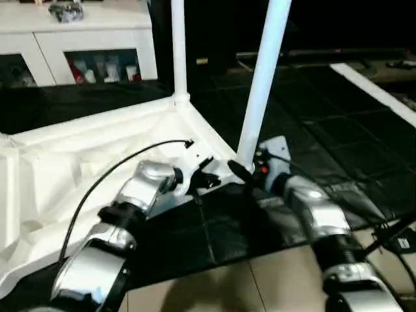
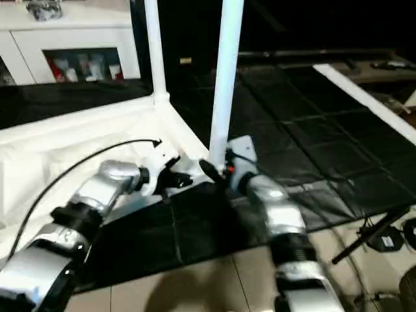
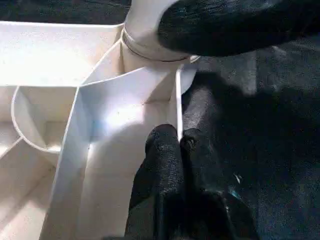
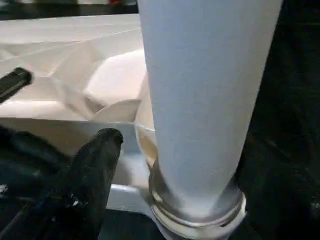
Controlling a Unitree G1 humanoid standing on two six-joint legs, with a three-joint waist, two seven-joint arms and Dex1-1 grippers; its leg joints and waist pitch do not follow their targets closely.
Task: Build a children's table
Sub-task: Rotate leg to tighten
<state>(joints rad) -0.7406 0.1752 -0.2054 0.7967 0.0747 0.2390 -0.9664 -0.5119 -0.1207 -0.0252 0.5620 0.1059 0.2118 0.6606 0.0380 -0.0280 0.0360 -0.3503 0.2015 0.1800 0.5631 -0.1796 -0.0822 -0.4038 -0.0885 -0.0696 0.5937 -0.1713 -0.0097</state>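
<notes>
Left eye view: children's table is lying upside down on the black-covered table. Left pincer is pinching its rim, clenched. Right pincer is standing released around the near corner leg.

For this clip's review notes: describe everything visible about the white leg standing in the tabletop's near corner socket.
The near leg is a smooth, white, plastic-looking round tube, widening upward and running out of the head views at the top. It stands close to upright, leaning slightly, its narrow foot seated in the round corner socket of the upturned tabletop, which lies on a dark mat. The right tool sits at its base, one black finger just beside it with a gap showing. The left tool pinches the tabletop's thin rim nearby, not the leg.
</notes>
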